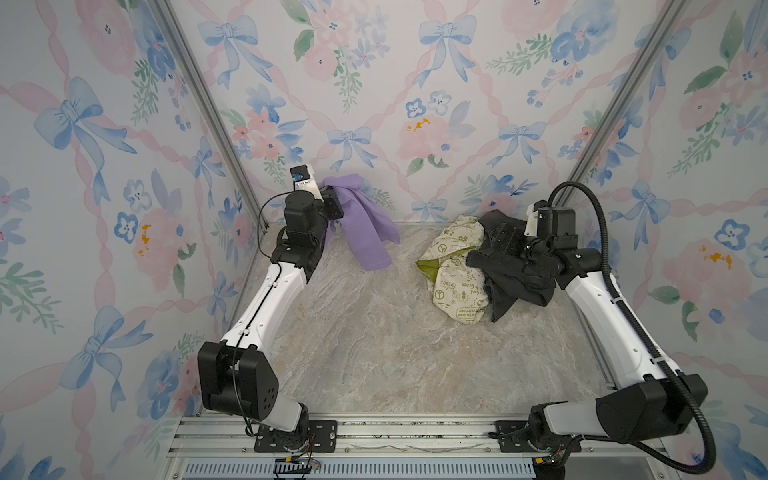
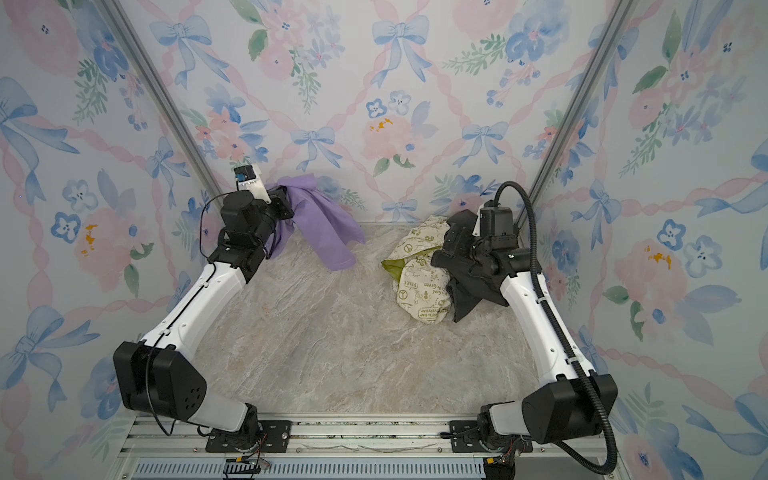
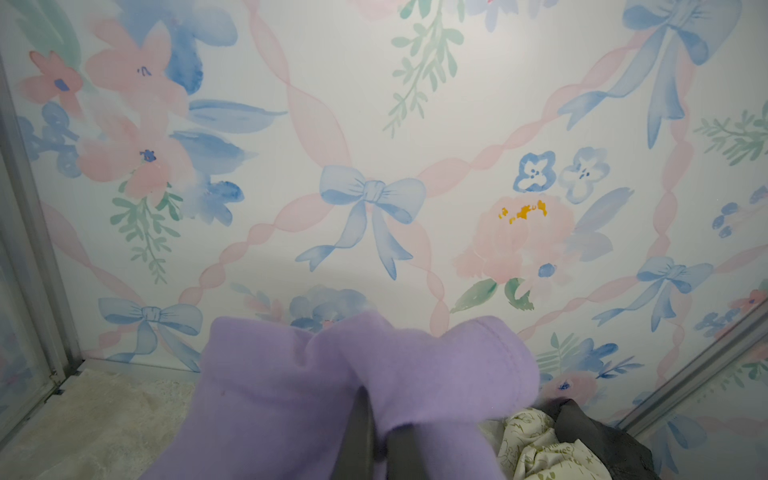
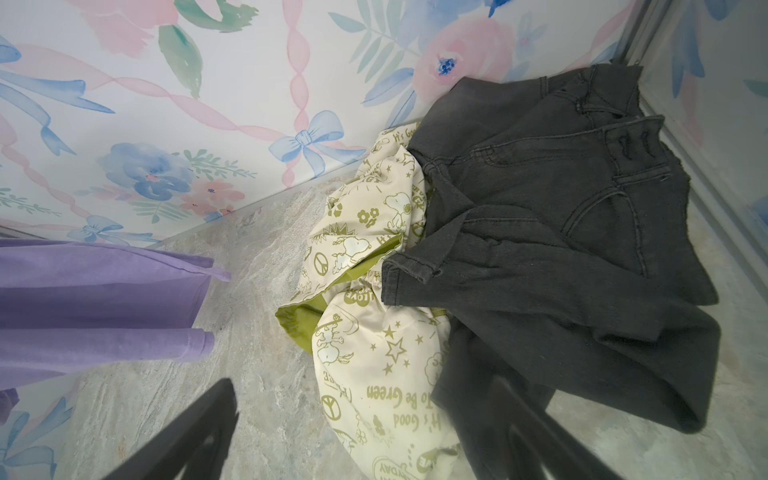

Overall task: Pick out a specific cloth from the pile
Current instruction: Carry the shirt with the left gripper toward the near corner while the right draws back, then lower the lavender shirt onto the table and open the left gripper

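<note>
Left gripper [image 3: 376, 434]: tips buried in lavender folds. Only two grey finger stubs show in my left wrist view, pressed together and pinching the cloth [image 3: 291, 395]. In both top views the fabric hides these jaws.

Right gripper [image 4: 360, 380]: fingers spread wide with nothing between them, held over the pile [image 4: 374, 332]. From above it is black against the dark garment [image 1: 515, 270] and hard to separate.

The right wrist view best shows the garment's seams and pockets, and the cartoon-dog and peace-sign print on the cream cloth [image 4: 365, 232].

The top views place the cloth: it hangs from my left gripper at back left, near the back wall [image 1: 374, 104], well apart from the pile at back right. I cannot tell if its lower end touches the table [image 1: 374, 353].

The cloth is plain lavender, unprinted and soft, with a stitched hem and long draping folds.
</note>
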### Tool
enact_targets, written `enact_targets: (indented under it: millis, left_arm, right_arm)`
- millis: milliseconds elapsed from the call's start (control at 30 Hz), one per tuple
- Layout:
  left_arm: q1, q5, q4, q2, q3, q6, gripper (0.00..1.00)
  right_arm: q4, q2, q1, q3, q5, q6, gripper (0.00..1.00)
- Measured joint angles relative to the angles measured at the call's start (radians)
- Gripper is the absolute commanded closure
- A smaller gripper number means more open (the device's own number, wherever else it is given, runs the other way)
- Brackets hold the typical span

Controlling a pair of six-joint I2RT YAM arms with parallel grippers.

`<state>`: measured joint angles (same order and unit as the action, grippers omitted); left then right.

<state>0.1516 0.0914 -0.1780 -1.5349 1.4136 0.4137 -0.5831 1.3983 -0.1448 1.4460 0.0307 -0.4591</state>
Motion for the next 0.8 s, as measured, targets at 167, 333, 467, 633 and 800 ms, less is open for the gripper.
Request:
enact_targets:
  millis: [167, 333, 467, 633, 800]
  left_arm:
    - [-0.088, -0.033, 0.005, -0.132, 0.082, 0.097, 1.00]
    - [-0.153, -0.066, -0.016, -0.183, 0.102, 0.156, 1.00]
    - [-0.169, -0.054, -0.091, -0.156, 0.035, 0.156, 1.00]
    - [-0.166, -0.035, -0.150, -0.076, -0.215, 0.152, 1.00]
    - [-0.166, -0.020, -0.136, -0.075, -0.480, 0.161, 1.00]
  right_arm:
    - [0.002, 0.032, -0.003, 0.031, 0.008, -0.006, 0.03]
    - [0.007, 0.037, -0.008, 0.048, 0.011, -0.006, 0.03]
    - [0.010, 0.042, -0.008, 0.048, 0.013, -0.006, 0.03]
    - [0.011, 0.058, -0.011, 0.049, 0.021, -0.007, 0.03]
    - [0.011, 0.070, -0.020, 0.050, 0.029, -0.013, 0.03]
